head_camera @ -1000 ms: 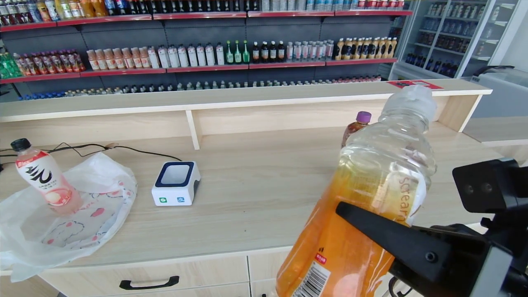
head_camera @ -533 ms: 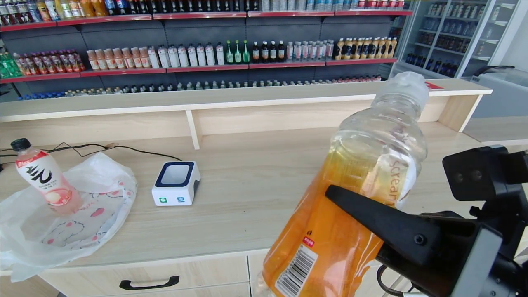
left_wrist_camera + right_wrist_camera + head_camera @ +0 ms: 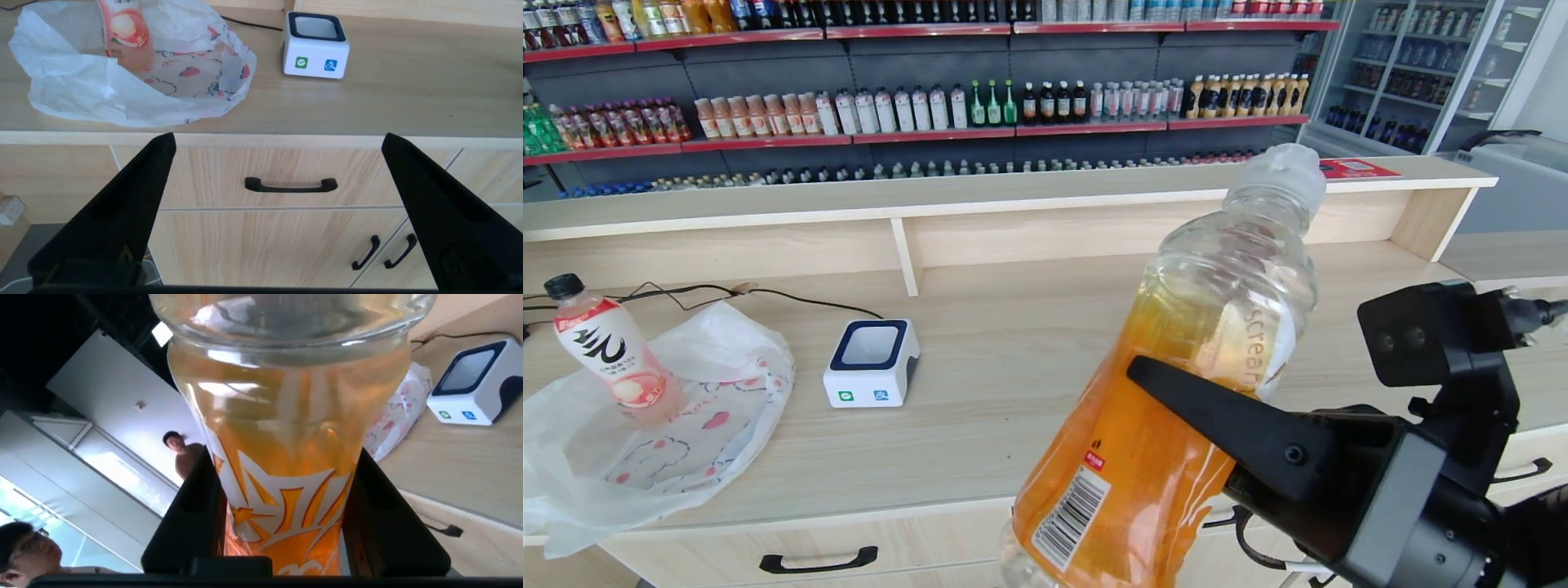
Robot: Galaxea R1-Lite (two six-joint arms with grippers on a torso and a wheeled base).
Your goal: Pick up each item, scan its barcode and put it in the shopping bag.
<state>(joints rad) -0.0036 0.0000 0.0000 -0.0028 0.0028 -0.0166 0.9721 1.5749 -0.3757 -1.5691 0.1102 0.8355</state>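
My right gripper [image 3: 1176,408] is shut on a large bottle of orange drink [image 3: 1176,392], held tilted in the air above the counter's front right, barcode [image 3: 1068,518] facing my head camera. In the right wrist view the orange bottle [image 3: 282,469] sits between the two black fingers [image 3: 192,514]. The white and blue scanner [image 3: 872,362] stands on the counter, left of the bottle. A pink drink bottle [image 3: 609,351] stands in the white shopping bag [image 3: 654,433] at far left. My left gripper [image 3: 274,212] is open in front of the counter's drawers, with the scanner [image 3: 316,44] and the bag [image 3: 122,82] farther off.
A raised wooden shelf [image 3: 1013,192] runs along the back of the counter. A black cable [image 3: 768,292] lies behind the bag and scanner. Drawers with black handles [image 3: 818,561] sit below the counter edge. Store shelves with several drinks [image 3: 931,106] stand behind.
My right gripper has carried the orange bottle leftward, tilting it further. This now hides the purple-capped bottle that stood behind it. Bag, scanner and pink bottle have not moved.
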